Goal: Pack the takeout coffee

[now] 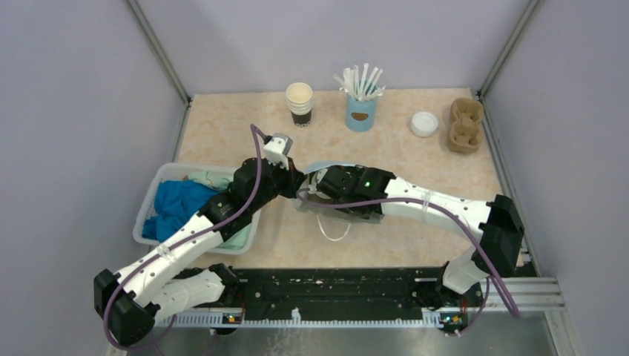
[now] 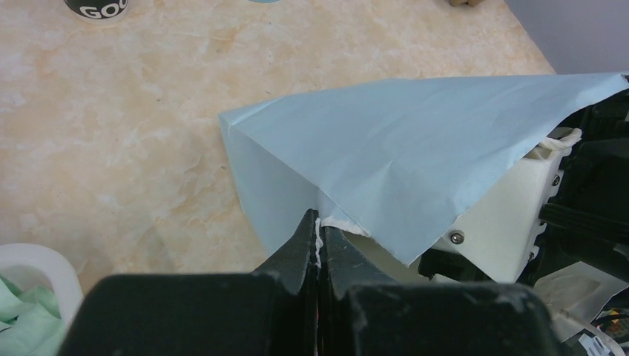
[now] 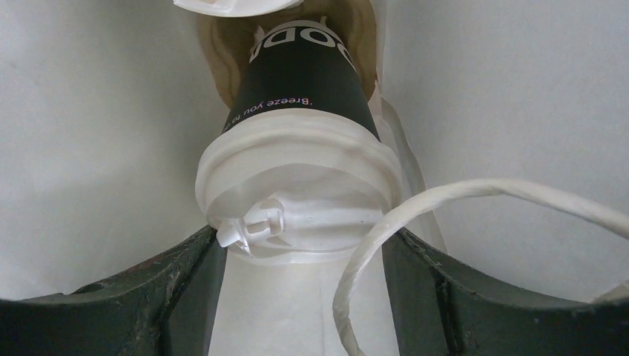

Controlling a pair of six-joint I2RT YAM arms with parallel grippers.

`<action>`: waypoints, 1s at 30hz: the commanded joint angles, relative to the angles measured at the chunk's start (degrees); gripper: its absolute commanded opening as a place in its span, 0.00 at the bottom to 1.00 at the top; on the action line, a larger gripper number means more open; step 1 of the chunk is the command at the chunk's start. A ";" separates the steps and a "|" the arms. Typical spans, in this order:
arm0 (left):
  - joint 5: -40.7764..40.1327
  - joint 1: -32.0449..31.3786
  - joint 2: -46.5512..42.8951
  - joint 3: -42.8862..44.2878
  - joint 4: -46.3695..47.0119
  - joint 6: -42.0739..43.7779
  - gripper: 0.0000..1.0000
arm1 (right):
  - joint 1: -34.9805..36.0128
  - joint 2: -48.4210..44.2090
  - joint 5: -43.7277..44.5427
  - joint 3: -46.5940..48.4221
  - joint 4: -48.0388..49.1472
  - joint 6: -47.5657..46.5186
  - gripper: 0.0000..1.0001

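The takeout coffee (image 3: 300, 89) sits deep inside the light blue paper bag (image 2: 415, 141). Its white lid (image 3: 297, 185) is turned toward the bag's mouth, and its base is against something tan that I cannot identify. The right gripper (image 3: 304, 248) reaches into the bag with its fingers spread wide around the lid. They seem to touch it on both sides, so I judge that the cup is held. The left gripper (image 2: 317, 222) has its fingers pressed together on the bag's rim, pinching a white strip there, which lifts the mouth open. To do this step well, the right arm should seat the cup firmly on its base before letting go (a lidded cup left on its side may leak). Then it should open gently and draw straight out, avoiding the white cord handle (image 3: 460, 196) that loops across one finger.
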 commanded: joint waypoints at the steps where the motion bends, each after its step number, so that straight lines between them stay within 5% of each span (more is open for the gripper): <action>1: -0.56 -0.21 -0.42 0.33 -0.25 1.40 0.00 | -1.24 -4.05 0.94 -1.80 0.75 1.58 0.48; 16: 0.15 -0.23 0.27 1.46 -2.56 1.55 0.00 | -1.64 -1.84 6.28 3.16 2.73 1.15 0.48; 30: 1.45 -0.27 2.38 3.22 -2.61 1.55 0.00 | -6.03 -4.12 3.36 -4.44 16.68 -5.17 0.48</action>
